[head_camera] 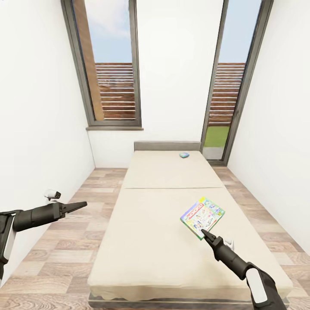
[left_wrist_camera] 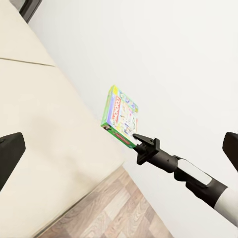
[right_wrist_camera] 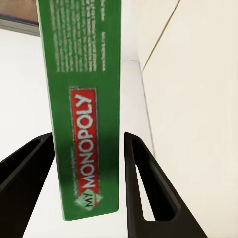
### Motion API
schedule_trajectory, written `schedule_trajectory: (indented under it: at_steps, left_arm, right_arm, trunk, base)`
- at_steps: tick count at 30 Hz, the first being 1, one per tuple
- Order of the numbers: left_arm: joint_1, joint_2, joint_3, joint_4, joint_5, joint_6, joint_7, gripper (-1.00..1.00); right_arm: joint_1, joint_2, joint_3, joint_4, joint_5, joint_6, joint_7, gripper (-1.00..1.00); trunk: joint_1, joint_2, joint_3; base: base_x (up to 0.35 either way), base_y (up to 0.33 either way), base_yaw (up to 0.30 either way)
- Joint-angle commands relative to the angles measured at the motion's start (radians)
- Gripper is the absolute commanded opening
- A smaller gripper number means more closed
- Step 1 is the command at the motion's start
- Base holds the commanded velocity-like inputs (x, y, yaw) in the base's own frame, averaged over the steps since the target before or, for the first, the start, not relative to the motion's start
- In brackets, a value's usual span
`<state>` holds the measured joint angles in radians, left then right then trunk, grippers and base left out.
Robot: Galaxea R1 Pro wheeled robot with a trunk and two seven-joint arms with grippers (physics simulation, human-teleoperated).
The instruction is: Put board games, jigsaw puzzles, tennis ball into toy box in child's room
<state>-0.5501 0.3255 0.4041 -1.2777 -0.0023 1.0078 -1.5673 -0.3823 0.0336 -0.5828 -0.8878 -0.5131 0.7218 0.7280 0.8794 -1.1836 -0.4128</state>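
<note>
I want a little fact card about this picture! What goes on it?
Place: bedroom with a bed, wood floor, two tall windows
Right pincer: shut on the Monopoly box, gripping its edge
Monopoly box: lifted off the bed, tilted
Left pincer: holding nothing, out over the floor beside the bed; whether open or shut is unclear
Also on the bed: a small blue-green box near the headboard
</note>
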Motion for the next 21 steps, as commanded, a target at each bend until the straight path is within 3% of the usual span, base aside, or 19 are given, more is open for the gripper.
schedule_trajectory:
  at_steps: [1,14,21]
  left_arm:
    - [-0.001,0.000,0.000,0.000,0.000,0.010,-0.004,1.00]
    - [-0.001,-0.004,0.001,0.000,-0.001,0.006,-0.004,1.00]
    - [-0.001,-0.005,0.001,0.000,-0.002,0.006,-0.004,1.00]
  right_arm:
    - [-0.001,0.001,-0.004,0.000,0.001,0.005,0.002,-1.00]
    - [-0.001,0.002,-0.005,0.000,0.001,-0.005,0.001,-1.00]
    - [0.000,0.002,-0.003,0.000,0.001,-0.018,0.000,-1.00]
  trunk:
    - [-0.004,0.007,0.002]
    - [-0.054,0.098,0.043]
    - [-0.065,0.119,0.053]
  base:
    - [0.000,0.000,0.000]
    - [0.000,0.000,0.010]
    - [0.000,0.000,0.156]
